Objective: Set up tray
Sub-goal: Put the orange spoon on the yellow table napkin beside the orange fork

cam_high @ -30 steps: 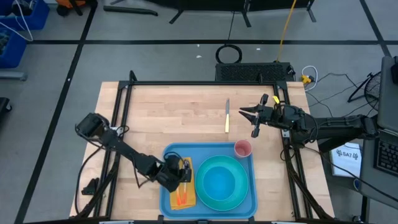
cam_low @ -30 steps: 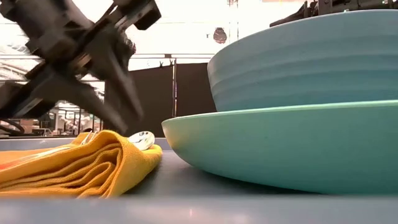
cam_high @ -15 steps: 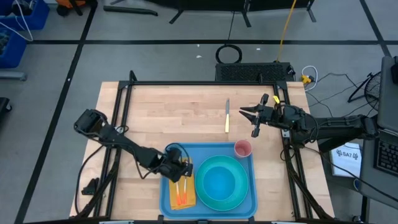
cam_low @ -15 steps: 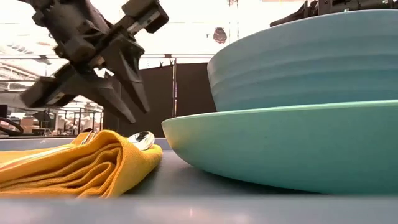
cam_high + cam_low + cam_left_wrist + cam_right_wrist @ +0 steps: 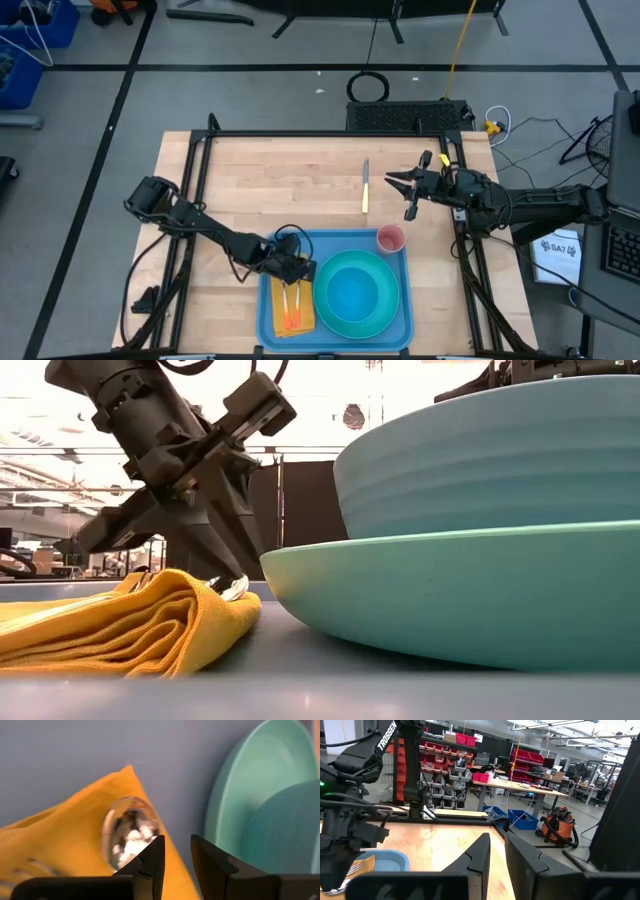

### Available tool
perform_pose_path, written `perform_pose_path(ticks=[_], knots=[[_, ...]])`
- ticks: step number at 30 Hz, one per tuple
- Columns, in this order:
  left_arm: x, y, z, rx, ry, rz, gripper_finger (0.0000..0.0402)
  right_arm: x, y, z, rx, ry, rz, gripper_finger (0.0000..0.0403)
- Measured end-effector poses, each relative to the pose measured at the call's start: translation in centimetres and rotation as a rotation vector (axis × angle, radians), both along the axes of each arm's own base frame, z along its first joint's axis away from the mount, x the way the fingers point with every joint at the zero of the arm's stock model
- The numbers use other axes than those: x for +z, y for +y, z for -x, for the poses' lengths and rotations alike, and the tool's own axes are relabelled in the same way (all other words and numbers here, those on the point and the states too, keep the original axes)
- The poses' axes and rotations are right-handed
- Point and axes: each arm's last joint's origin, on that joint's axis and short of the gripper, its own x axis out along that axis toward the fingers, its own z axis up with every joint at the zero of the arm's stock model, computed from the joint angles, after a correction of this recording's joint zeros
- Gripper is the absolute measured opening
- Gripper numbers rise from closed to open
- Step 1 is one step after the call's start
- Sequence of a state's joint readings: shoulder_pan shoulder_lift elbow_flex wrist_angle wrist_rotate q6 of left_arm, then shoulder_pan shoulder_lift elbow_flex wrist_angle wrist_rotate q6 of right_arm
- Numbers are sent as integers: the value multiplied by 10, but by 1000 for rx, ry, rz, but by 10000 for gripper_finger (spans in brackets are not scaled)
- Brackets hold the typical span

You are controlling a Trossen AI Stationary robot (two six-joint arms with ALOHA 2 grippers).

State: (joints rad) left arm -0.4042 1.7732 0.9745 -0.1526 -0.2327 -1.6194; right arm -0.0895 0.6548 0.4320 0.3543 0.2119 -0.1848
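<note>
Item, from my seat at the controls: the tray [image 5: 268, 325], light blue, rounded corners, raised rim, lying flat at the near edge of the wooden table [image 5: 270, 185]. I read its long axis as running left to right across the table, short sides toward the two arms.

On the tray: a teal plate [image 5: 380, 322] with a teal bowl [image 5: 352, 290] set in it, filling the right part; a pink cup [image 5: 390, 239] at the far right corner; a folded yellow napkin [image 5: 297, 320] along the left side, carrying orange-handled cutlery and a spoon [image 5: 127, 832] whose bowl rests on the cloth.

Left gripper [image 5: 296, 268]: low over the far end of the napkin, just beside the plate's rim. Its fingers [image 5: 150, 862] stand a narrow gap apart, empty, tips right at the spoon's bowl.

Right gripper [image 5: 404, 184]: hovering over bare table beyond the tray, near a knife [image 5: 365, 187] lying with its length pointing away from the tray. Its fingers [image 5: 479, 857] are slightly parted, gripping nothing.
</note>
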Motion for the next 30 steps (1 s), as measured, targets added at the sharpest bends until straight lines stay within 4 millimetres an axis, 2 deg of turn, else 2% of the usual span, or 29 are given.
perform_pose_path(ticks=[12, 15, 21, 30], knots=[[2, 1, -4, 6, -44, -14, 97, 0, 0, 0, 0, 0, 0, 50], [-3, 0, -4, 2, -16, -6, 97, 0, 0, 0, 0, 0, 0, 50], [-19, -10, -1, -3, 48, 48, 97, 0, 0, 0, 0, 0, 0, 50], [-20, -21, 2, 2, 40, 91, 97, 0, 0, 0, 0, 0, 0, 50]])
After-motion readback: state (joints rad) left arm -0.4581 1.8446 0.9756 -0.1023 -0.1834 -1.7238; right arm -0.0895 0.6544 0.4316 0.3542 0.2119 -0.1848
